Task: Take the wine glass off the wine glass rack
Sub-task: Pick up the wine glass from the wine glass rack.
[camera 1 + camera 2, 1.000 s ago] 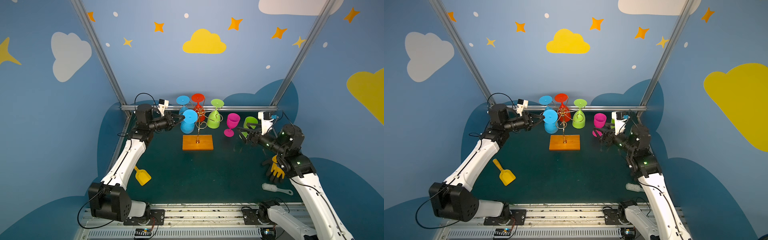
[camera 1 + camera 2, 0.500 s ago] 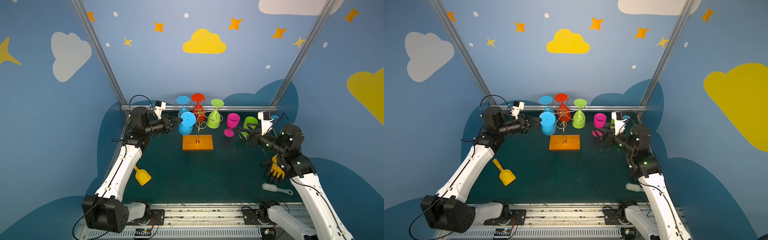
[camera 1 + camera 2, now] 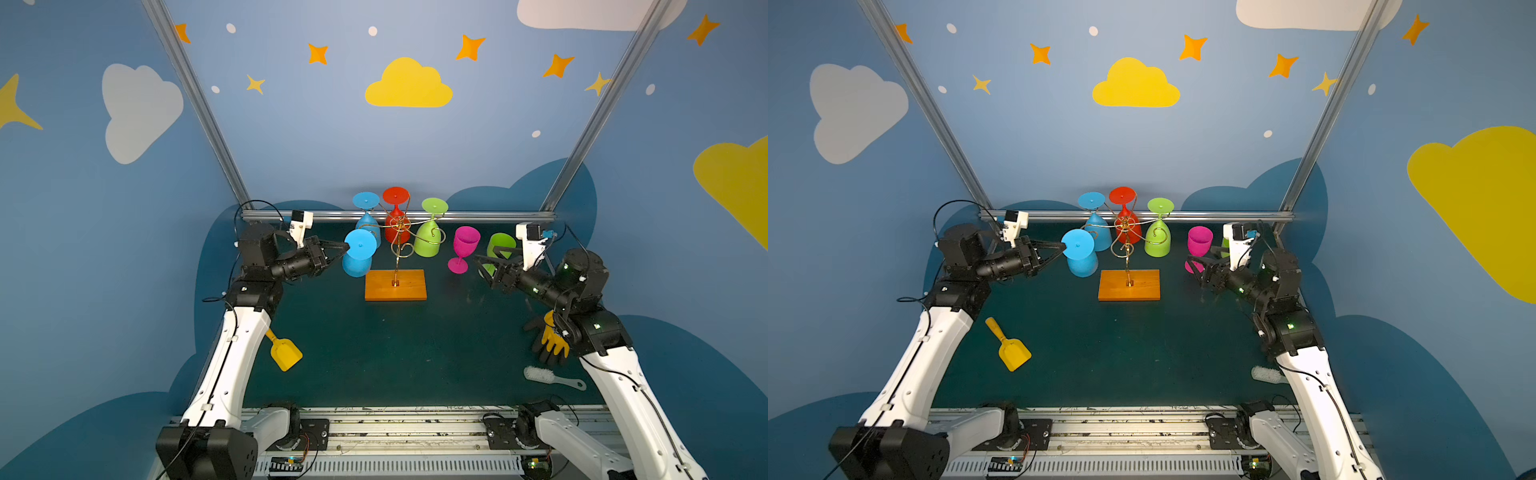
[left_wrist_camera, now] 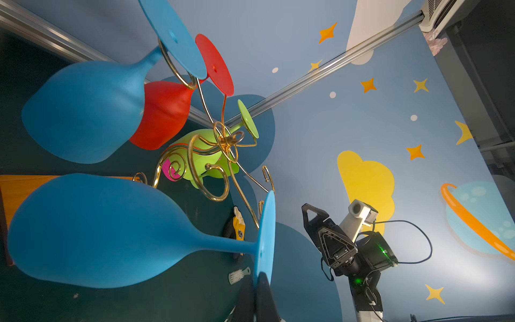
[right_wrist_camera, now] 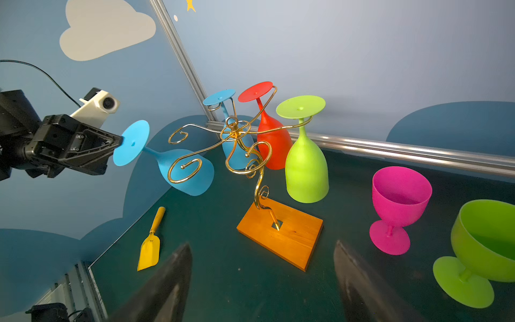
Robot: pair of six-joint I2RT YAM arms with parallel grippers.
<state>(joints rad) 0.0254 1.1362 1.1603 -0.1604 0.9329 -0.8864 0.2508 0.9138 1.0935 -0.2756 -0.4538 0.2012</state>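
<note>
Hanging tilted in the air just left of the wine glass rack (image 3: pixel 395 285), the blue wine glass (image 3: pixel 357 257) is held by the left gripper (image 3: pixel 345 247). The gripper's fingers are pinched together on the rim of the glass's round foot. The bowl slants down toward the rack and sits clear of the table (image 3: pixel 395 353).

Compared with a second ago, the left arm has drawn back to the left. The glass has come away from the scroll arms with it, and in the left wrist view its stem is free of the wire. The right arm has not moved.

The glass is matte sky blue, with a flat disc foot, a short stem and a deep rounded bowl.

Three glasses hang upside down on the gold wire: one blue (image 3: pixel 368 222), one red (image 3: pixel 395 228) and one green (image 3: pixel 428 243). Two stand upright on the table to the right, one magenta (image 3: pixel 465 245) and one green (image 5: pixel 490 242).

The right gripper (image 3: pixel 488 268) hovers by those two with its fingers spread wide and nothing between them.

One yellow scoop (image 3: pixel 284 353) lies near left. One black-and-yellow glove (image 3: pixel 552 340) and one white brush (image 3: pixel 540 375) lie near right.
</note>
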